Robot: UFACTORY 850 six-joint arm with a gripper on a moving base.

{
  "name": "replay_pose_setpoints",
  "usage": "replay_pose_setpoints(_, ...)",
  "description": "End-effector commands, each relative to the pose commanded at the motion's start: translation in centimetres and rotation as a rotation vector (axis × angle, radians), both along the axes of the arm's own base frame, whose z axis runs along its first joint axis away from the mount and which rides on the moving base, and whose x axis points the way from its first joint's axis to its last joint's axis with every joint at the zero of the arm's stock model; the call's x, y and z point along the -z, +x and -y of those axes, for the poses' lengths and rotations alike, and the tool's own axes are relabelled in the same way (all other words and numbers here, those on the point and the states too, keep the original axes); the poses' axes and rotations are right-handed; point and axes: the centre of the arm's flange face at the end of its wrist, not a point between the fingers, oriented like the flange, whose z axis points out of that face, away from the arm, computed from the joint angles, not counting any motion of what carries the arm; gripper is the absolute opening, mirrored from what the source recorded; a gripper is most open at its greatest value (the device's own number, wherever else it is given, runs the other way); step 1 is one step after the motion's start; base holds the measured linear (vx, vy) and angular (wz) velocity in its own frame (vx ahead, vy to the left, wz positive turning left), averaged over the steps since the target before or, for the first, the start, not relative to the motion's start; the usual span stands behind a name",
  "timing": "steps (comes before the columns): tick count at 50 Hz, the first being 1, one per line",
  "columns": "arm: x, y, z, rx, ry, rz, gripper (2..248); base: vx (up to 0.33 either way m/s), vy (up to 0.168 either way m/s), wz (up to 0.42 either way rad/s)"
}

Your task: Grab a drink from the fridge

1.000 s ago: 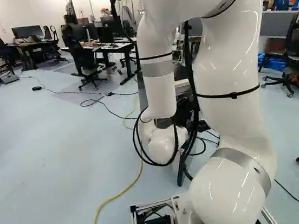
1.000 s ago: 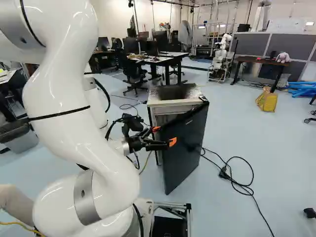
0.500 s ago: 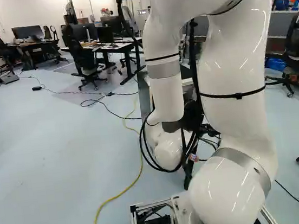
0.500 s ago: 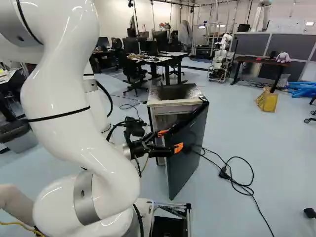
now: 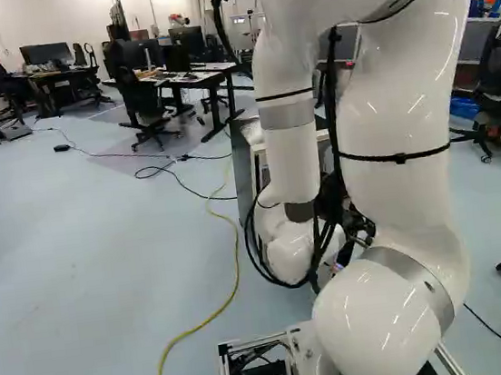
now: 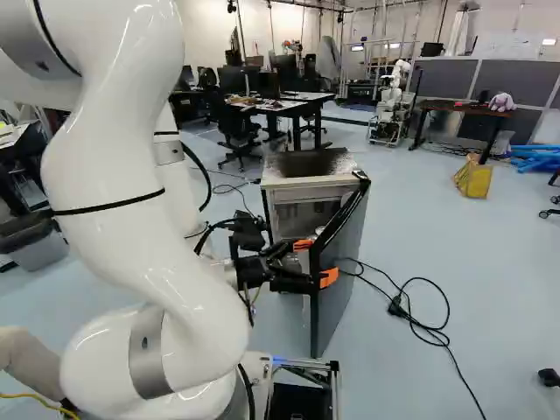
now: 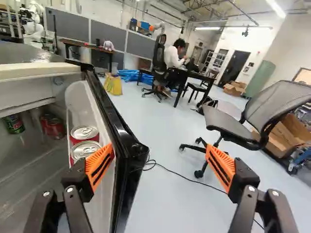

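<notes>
The gripper (image 7: 159, 151) stands wide open, gripping nothing, one finger either side of the door's (image 7: 118, 130) free edge, probably to push it wider; two cans (image 7: 84, 133) sit by that edge, the door shelf (image 7: 77, 104) keeping them from falling.

A smooth, pale blue floor (image 5: 104, 260) meets white painted walls (image 5: 56, 19). Grey partition panels (image 6: 525, 83) stand behind a brown-topped desk (image 6: 462, 108). Beyond a black mesh-backed swivel chair (image 7: 279, 104), brown cardboard boxes (image 7: 235, 88) lie near a tall green cabinet (image 7: 261, 80). A long white strip light (image 7: 275, 7) glows overhead.
</notes>
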Motion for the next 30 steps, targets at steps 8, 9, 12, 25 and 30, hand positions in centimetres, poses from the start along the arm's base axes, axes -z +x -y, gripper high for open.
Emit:
replay_pose_setpoints(8,0.0,0.1,0.8,0.065,-0.002,0.009,247,0.000,0.000,0.000)
replay_pose_setpoints(9,-0.1,0.2,0.9,0.073,-0.002,0.010,247,0.000,0.000,0.000)
replay_pose_setpoints(12,-0.1,0.3,1.2,0.098,-0.002,0.016,247,0.000,0.000,0.000)
replay_pose_setpoints(25,-0.1,1.6,2.4,0.191,0.004,0.045,247,0.000,0.000,0.000)
replay_pose_setpoints(30,-0.1,2.2,3.0,0.225,0.007,0.058,247,0.000,0.000,0.000)
